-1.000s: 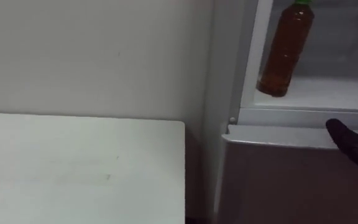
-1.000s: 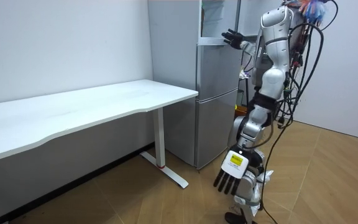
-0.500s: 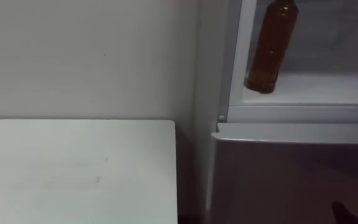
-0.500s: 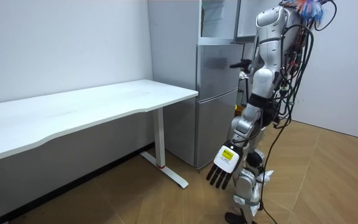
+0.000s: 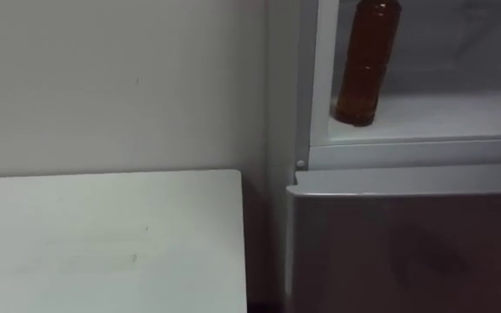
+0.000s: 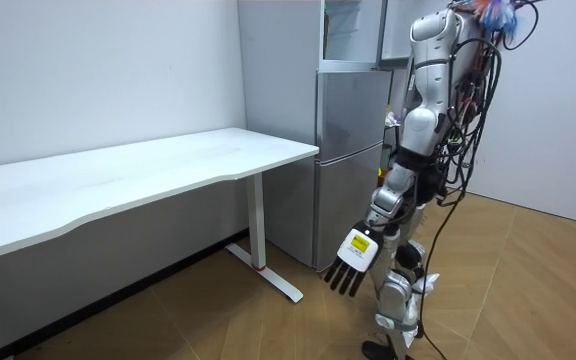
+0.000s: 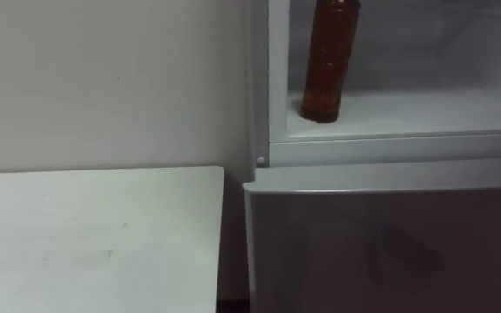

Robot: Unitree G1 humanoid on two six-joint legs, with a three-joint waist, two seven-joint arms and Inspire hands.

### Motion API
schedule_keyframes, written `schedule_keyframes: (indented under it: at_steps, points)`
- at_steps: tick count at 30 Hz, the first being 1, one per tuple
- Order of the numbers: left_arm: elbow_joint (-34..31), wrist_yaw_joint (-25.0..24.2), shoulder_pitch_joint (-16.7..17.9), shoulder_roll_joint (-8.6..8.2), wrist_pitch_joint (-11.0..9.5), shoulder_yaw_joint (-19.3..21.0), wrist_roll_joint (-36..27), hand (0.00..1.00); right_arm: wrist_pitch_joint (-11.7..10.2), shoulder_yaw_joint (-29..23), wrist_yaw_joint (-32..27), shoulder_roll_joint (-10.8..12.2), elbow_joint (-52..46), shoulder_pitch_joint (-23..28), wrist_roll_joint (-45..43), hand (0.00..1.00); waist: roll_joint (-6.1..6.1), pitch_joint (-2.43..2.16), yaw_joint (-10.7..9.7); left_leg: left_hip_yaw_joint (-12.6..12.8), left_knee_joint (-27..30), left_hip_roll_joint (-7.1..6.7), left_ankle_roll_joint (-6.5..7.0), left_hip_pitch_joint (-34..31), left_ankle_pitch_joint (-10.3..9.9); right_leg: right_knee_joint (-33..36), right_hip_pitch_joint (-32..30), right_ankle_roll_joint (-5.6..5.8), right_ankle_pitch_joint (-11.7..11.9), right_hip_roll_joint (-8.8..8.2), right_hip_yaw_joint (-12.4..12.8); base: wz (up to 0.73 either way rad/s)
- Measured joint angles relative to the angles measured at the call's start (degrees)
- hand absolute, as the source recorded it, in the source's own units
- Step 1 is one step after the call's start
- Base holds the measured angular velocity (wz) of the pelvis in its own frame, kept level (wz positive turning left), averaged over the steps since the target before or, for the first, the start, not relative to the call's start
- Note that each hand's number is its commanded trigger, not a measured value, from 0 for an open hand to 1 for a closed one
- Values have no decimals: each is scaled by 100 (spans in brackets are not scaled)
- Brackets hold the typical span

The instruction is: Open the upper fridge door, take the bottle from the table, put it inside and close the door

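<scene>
And there it is: the bottle point(image 5: 368, 61) stands upright on the white floor of the upper compartment point(image 5: 468, 52), upper right of the eye views. It sits close to the left side wall and near the front lip, with its cap cut off by the top of the frame. I'd judge it stands near the front because that is as deep as an outstretched arm sets it comfortably. Standing on its base, it can't roll out. Nothing touches it now; it stands free.

Over in the room view the robot stands upright right at the fridge point(image 6: 353, 150), just right of centre. Its left hand point(image 6: 351, 262) hangs low beside its leg at lower centre, fingers straight and a little apart, holding nothing. An arm hanging that loose reads to me as a placing job finished.

The upper compartment is open to view, so shutting it may be what's left. The two doors point(image 5: 407, 252) below it are closed.

The count is one amber bottle and one fridge with three compartments. There is also one white table point(image 5: 103, 235), lower left, just beside the fridge and against the wall point(image 5: 103, 78).
</scene>
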Motion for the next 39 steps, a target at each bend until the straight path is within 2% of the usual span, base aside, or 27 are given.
schedule_keyframes:
  at_steps: [5,8,11,17,20,23,26,32,39]
  points:
    - [4,-61,-27,13,-34,-8,-111,0,98,206,172,-1,1004,11,29,0,8,17,-6,-4,-8,-7,9,15,-6,0,1,8,-4,-44,10,0]
    - [3,-154,-30,23,-34,-79,-105,0,201,451,806,-5,1674,-35,310,0,10,34,2,-25,-37,-9,17,47,-13,-53,28,20,-12,-48,-19,5]
    - [1,-240,-46,21,-29,-104,-12,0,336,450,1266,-3,1815,-37,610,0,18,38,-8,-34,-46,-16,18,41,-13,-60,25,25,-14,-48,-14,0]
    - [-121,-242,-20,2,39,-102,683,0,504,549,2346,36,2298,-268,1371,0,14,40,6,-92,-50,-21,19,-7,-13,-79,6,28,-14,-50,-60,5]
    - [-230,-255,-16,-1,66,-116,700,0,706,720,2978,66,2574,-426,1595,0,13,40,4,-105,-52,-17,17,-13,-12,-73,22,27,-15,-49,-102,3]
    - [-335,-275,12,-4,118,-107,698,0,840,716,3351,78,2781,-498,1617,0,-5,48,5,-107,-60,-21,17,-19,-12,-86,41,31,-18,-46,-129,0]
    - [-378,-275,11,-6,190,-97,668,0,956,667,3549,91,2990,-531,1909,0,-44,70,-7,-115,-60,-21,21,5,-15,-115,92,38,-23,-47,-149,4]
    - [-376,-290,-6,-31,205,-34,555,0,1085,504,3628,109,3151,-542,2214,0,-73,68,-7,-116,-61,-21,23,29,-17,-142,121,39,-22,-39,-145,0]
    - [-314,-364,64,-30,205,316,323,0,1094,-502,3474,108,3114,-569,2481,0,-136,72,-40,-108,-81,-9,9,188,-51,-172,249,36,-31,-41,-126,0]
